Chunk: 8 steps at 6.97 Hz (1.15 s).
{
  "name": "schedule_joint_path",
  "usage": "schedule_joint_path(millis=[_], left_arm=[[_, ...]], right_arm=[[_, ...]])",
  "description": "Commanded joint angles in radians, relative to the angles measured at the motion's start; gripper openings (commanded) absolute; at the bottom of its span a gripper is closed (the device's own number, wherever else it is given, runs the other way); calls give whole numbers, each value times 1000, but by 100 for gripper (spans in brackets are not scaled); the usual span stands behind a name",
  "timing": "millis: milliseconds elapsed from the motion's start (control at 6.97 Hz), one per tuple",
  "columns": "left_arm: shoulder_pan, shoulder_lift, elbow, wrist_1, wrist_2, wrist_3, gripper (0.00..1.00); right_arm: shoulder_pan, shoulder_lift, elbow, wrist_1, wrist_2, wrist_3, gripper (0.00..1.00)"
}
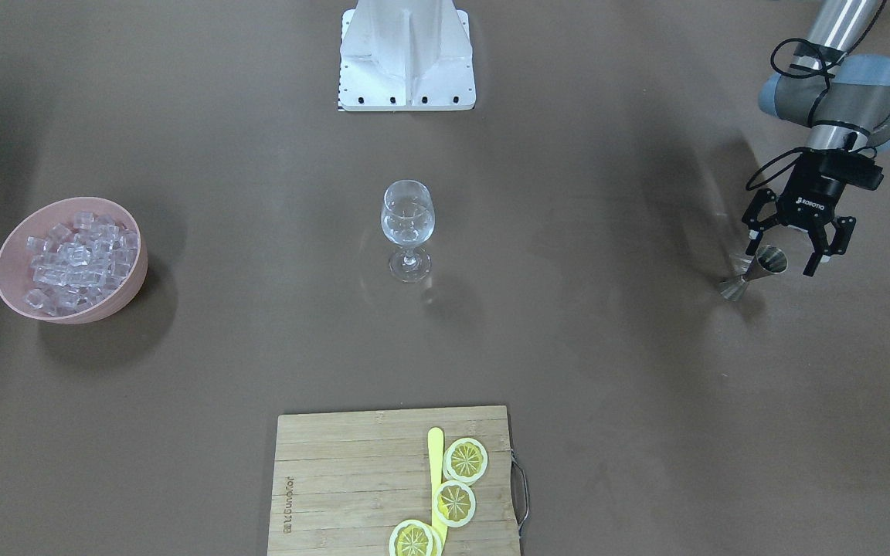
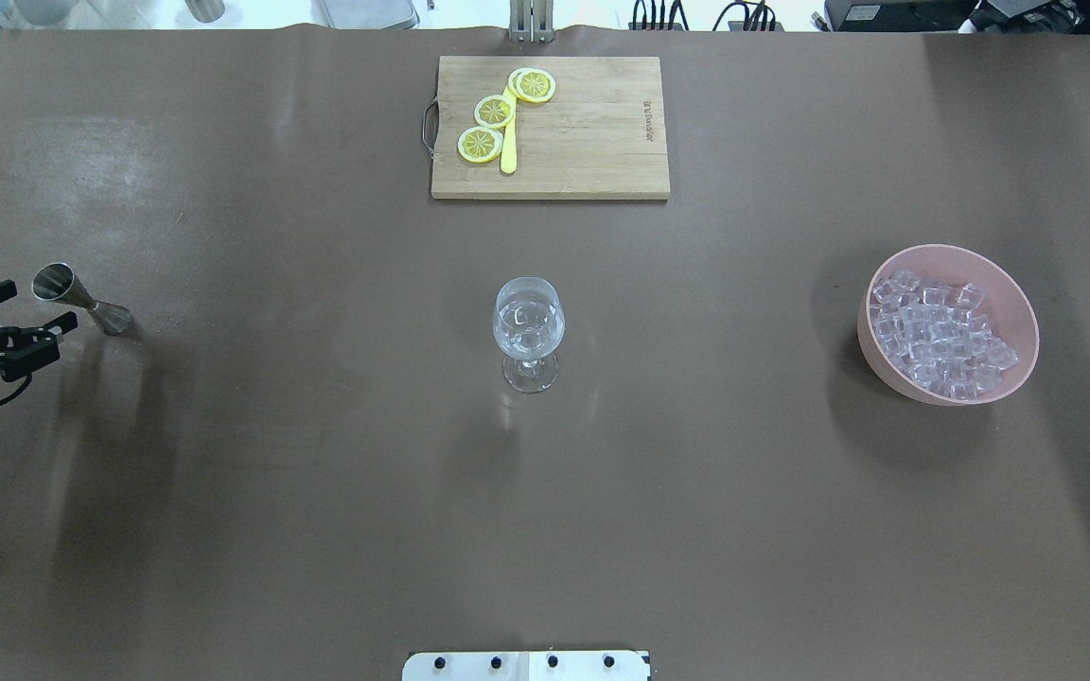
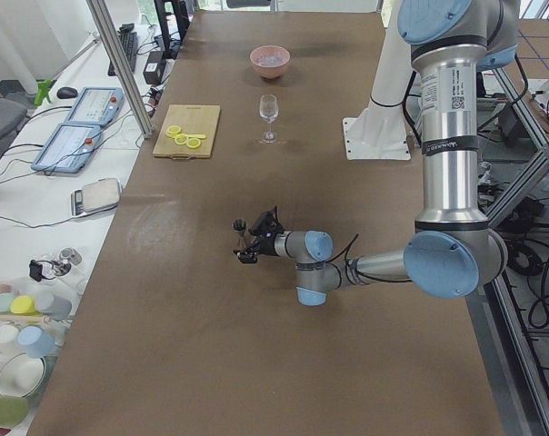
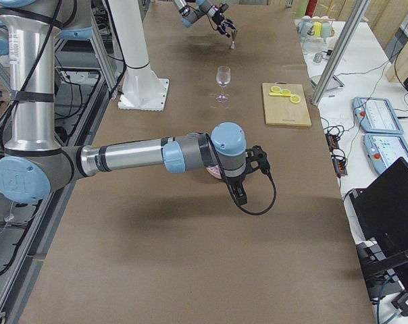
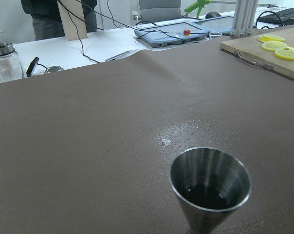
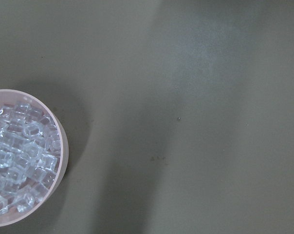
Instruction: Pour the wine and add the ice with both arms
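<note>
A clear wine glass [image 1: 408, 224] [image 2: 528, 326] stands upright at the table's middle; faint glints show in its bowl, and I cannot tell how much wine it holds. The ice [image 1: 78, 259] [image 2: 938, 331] [image 6: 18, 161] fills a pink bowl [image 1: 8, 255] [image 2: 1018, 312]. A steel jigger [image 1: 758, 270] [image 2: 81, 301] [image 5: 210, 183] stands upright on the table. My left gripper [image 1: 789, 251] [image 2: 34, 307] is open just behind the jigger, not touching it. My right gripper [image 4: 239, 194] hangs over the bowl, in the exterior right view only; it is open.
A wooden cutting board [image 1: 352, 479] [image 2: 583, 132] with three lemon slices [image 2: 495, 112] and a yellow knife lies at the far edge from the robot. The white pedestal [image 1: 406, 54] stands at the robot's side. Bare brown table surrounds the glass.
</note>
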Motion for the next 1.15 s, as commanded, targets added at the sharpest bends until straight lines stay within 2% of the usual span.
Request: schedule_joint_path(millis=[0,430,717,1004], left_arm=[[51,-24,-2,-2,13,-4,97],[68,-44,1,-7,28,-4,97],[68,-52,7,-8,86,-12,98],[68,-58,13,-5,86,-12,97]], right_arm=[[0,-1,0,0,0,0,100],[0,-10,2,0,4,-2,100],[0,-15,2,2,4,-3,100],[0,-16,5,2,4,-2,100]])
